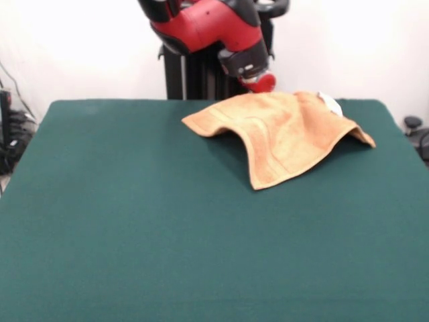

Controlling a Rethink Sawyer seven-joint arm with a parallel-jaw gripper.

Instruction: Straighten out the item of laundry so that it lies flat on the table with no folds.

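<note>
The orange-tan towel point(281, 131) lies on the far right part of the green table point(167, 228). It is humped up along its far edge and slopes down toward its corners, with a fold ridge running to the near corner. A small white tag point(330, 102) shows at its far right edge. The gripper point(260, 83) hangs from the red arm right at the towel's raised far edge. Its lower end is hidden behind the cloth, so I cannot tell whether it grips the towel.
The black pedestal point(194, 74) stands behind the table's far edge. Cables and dark gear point(12, 134) sit off the table's left side, and a dark object point(414, 127) off its right side.
</note>
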